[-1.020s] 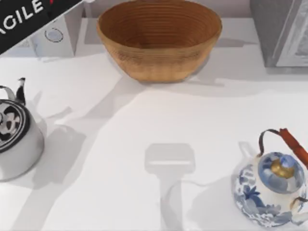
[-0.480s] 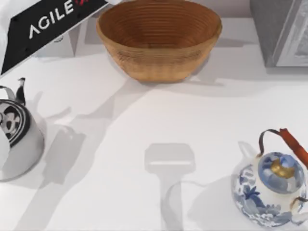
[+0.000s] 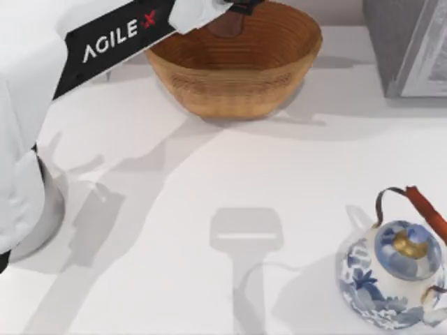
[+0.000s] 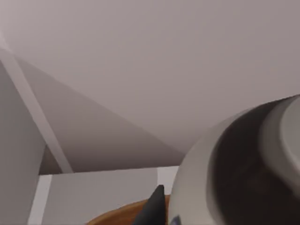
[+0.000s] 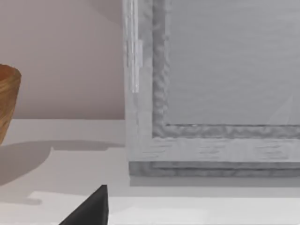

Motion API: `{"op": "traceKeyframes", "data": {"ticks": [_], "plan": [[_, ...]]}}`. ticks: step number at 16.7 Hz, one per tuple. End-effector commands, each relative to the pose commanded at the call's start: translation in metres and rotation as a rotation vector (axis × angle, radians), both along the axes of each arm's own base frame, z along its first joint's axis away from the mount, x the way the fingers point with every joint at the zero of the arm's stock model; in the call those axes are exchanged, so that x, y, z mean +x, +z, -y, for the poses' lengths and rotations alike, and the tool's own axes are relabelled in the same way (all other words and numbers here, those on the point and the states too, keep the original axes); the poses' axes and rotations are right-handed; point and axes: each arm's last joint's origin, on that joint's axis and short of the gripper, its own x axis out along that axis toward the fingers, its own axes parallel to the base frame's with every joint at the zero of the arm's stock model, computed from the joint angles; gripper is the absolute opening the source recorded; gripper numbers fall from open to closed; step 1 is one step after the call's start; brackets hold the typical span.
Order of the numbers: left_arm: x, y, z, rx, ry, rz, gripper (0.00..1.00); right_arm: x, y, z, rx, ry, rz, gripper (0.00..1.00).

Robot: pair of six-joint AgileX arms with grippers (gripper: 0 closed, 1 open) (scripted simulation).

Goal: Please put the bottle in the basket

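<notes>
Top view, nearest first: a blue-and-white floral teapot [image 3: 394,276] with a brown handle stands at the desk's [image 3: 230,174] near right corner, its lid on. At the near left, a silver kettle [image 3: 42,216] is mostly covered by the left arm [image 3: 105,35], whose black panel reads "AGILE" in white with a red X after it. That arm stretches from the left edge toward the far middle, where the left pincer [image 3: 234,7] hangs over the basket [image 3: 234,84]. The basket is a wide, tan-brown woven bowl with ribbed coiled sides, standing at the far middle of the desk. The pincer is closed around the bottle [image 3: 227,24], of which a reddish-brown body shows just above the basket's inner far wall; I cannot tell whether it touches the basket. In the left wrist view the bottle [image 4: 253,173] looms close, pale rim over dark body, beside one dark fingertip [image 4: 152,208]. A grey framed box [image 3: 412,45] sits at the far right. In the right wrist view a dark fingertip [image 5: 91,208] of the right pincer faces that box; how wide it stands I cannot tell.
</notes>
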Motion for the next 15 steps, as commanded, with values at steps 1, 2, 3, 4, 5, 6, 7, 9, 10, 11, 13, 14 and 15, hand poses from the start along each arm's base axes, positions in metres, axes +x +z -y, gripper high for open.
{"op": "traceKeyframes", "data": {"ticks": [1,2,3,4,5,6,7,9,10,11,13,14,15], "plan": [[0.004,-0.001,-0.001,-0.011,0.004,0.011,0.0,0.0,0.0,0.0,0.0,0.0,0.0,1.0],[0.007,0.001,-0.002,-0.029,0.005,0.029,0.0,0.0,0.0,0.0,0.0,0.0,0.0,1.0],[0.009,0.004,-0.002,-0.051,0.006,0.051,0.0,0.0,0.0,0.0,0.0,0.0,0.0,1.0],[0.01,0.009,-0.002,-0.075,0.005,0.074,0.0,0.0,0.0,0.0,0.0,0.0,0.0,1.0],[0.011,0.015,-0.003,-0.097,0.005,0.095,0.0,0.0,0.0,0.0,0.0,0.0,0.0,1.0],[0.011,0.019,-0.003,-0.112,0.004,0.109,0.0,0.0,0.0,0.0,0.0,0.0,0.0,1.0],[0.011,0.02,-0.003,-0.115,0.004,0.112,0.0,0.0,0.0,0.0,0.0,0.0,0.0,1.0],[0.011,0.02,-0.003,-0.115,0.004,0.112,0.0,0.0,0.0,0.0,0.0,0.0,0.0,1.0],[0.011,0.02,-0.003,-0.115,0.004,0.112,0.0,0.0,0.0,0.0,0.0,0.0,0.0,1.0],[0.011,0.02,-0.003,-0.115,0.004,0.112,0.08,0.0,0.0,0.0,0.0,0.0,0.0,1.0],[0.011,0.02,-0.003,-0.115,0.004,0.112,0.23,0.0,0.0,0.0,0.0,0.0,0.0,1.0],[0.011,0.02,-0.003,-0.115,0.004,0.112,0.3,0.0,0.0,0.0,0.0,0.0,0.0,1.0],[0.011,0.02,-0.003,-0.115,0.004,0.112,0.38,0.0,0.0,0.0,0.0,0.0,0.0,1.0]]}}
